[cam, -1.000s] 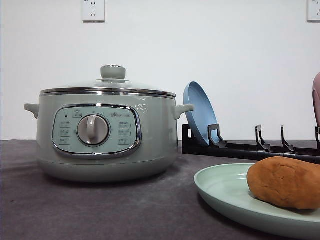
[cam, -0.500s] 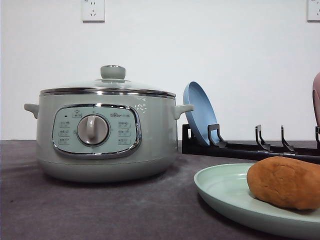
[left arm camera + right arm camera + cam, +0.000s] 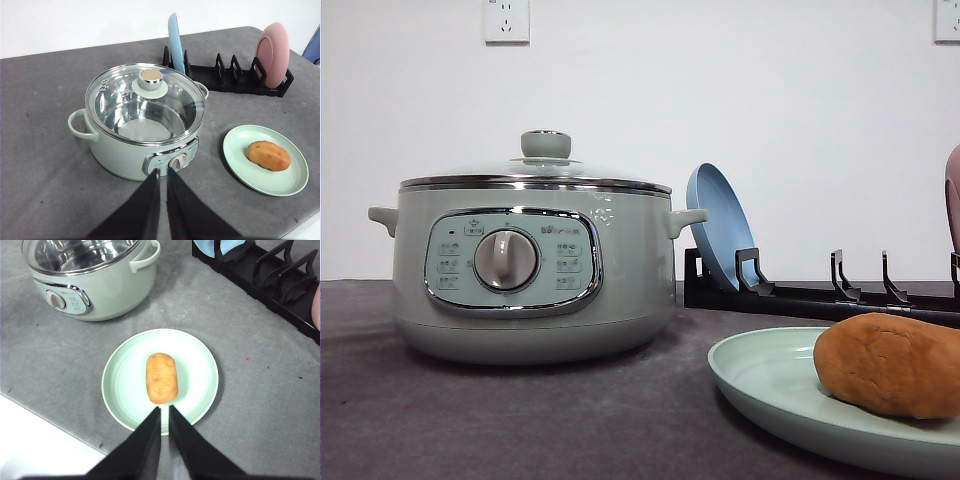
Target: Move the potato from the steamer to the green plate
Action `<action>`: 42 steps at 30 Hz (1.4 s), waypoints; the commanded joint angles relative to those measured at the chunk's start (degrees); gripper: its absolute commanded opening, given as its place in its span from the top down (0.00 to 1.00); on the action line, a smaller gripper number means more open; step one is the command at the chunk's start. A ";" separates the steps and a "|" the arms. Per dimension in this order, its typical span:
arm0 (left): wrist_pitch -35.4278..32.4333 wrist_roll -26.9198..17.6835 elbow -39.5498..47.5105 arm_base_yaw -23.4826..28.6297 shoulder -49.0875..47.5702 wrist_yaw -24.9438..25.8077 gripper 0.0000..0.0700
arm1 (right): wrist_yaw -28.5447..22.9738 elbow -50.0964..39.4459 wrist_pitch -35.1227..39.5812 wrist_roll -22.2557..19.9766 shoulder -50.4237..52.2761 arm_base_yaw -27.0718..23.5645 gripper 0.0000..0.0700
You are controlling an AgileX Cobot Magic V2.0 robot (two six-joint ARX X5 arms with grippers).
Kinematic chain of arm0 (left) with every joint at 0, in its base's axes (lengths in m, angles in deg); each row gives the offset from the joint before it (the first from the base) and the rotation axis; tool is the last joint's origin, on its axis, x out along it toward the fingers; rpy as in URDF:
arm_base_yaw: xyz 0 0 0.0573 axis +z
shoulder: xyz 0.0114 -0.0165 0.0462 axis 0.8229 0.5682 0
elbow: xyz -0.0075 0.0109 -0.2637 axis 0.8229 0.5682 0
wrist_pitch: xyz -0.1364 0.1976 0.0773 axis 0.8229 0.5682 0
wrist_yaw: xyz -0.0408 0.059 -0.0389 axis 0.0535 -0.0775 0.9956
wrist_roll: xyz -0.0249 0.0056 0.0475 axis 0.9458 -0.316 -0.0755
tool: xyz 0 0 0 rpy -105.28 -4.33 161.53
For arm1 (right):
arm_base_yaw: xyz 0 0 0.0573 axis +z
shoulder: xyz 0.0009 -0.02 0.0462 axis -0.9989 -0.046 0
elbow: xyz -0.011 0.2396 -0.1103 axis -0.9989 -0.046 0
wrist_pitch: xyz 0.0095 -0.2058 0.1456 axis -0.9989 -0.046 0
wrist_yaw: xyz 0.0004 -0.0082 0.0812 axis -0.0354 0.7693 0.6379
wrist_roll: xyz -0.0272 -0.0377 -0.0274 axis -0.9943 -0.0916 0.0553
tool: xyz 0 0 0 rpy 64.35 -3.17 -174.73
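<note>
The potato (image 3: pixel 162 378) lies on the green plate (image 3: pixel 125 390), clear of the lidded steamer (image 3: pixel 142 125), its long axis running straight out from the empty, closed right gripper (image 3: pixel 164 412) above the plate's near rim

My cameras get bright, even, soft light. The pale sage-green steamer (image 3: pixel 532 262) casts a faint shadow on the grey cloth-covered table (image 3: pixel 520 420) at lower left of the front view. Its glass lid (image 3: pixel 145 102) shows mild glare. The front view's near edge looks slightly soft.
</note>
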State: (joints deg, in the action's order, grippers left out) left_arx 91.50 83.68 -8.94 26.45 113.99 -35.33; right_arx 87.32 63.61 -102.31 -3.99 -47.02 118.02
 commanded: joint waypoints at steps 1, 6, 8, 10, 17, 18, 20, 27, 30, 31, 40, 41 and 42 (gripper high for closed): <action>-0.57 0.61 -0.70 -0.35 0.31 0.11 0.98 | 0.02 0.68 0.61 -0.43 0.02 0.33 0.98; -0.64 0.61 -0.09 0.36 0.32 0.09 0.98 | 0.02 0.68 0.63 -0.44 0.02 0.33 0.98; -1.58 0.61 1.44 2.43 0.43 0.09 0.98 | 0.02 0.68 0.63 -0.42 0.02 0.33 0.98; -4.41 0.60 4.76 5.68 0.05 0.09 0.98 | 0.02 0.68 0.63 -0.43 0.02 0.33 0.98; -20.21 0.40 24.69 18.89 -6.84 0.09 0.98 | 0.02 0.68 0.67 -0.44 0.02 0.33 0.98; -21.77 0.35 27.48 20.24 -8.09 0.07 0.98 | 0.02 0.68 0.69 -0.42 0.02 0.33 0.98; -25.74 0.33 33.41 22.56 -10.58 0.05 0.98 | 0.04 0.68 0.81 -0.43 0.02 0.33 0.98; -45.18 0.13 53.64 26.50 -17.31 -0.17 0.98 | 0.02 0.68 1.03 -0.42 0.02 0.33 0.98; -49.06 0.02 59.04 26.77 -19.36 -0.20 0.98 | 0.02 0.68 1.03 -0.42 0.02 0.33 0.98; -50.11 -0.20 60.23 26.77 -19.73 -0.21 0.98 | 0.02 0.68 1.03 -0.42 0.02 0.33 0.98; -58.84 -0.31 67.70 26.77 -21.77 -1.96 0.98 | 0.02 0.68 1.03 -0.42 0.02 0.33 0.98; -59.10 -0.31 68.25 26.79 -22.09 -2.02 0.98 | 0.02 0.68 1.03 -0.42 0.02 0.33 0.98; -59.23 -0.29 68.70 26.81 -22.39 -2.29 0.98 | 0.02 0.68 1.03 -0.43 0.02 0.33 0.98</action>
State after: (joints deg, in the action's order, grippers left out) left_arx 33.55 83.48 59.32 53.12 91.90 -37.15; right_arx 87.32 63.61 -101.89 -3.99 -47.00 118.02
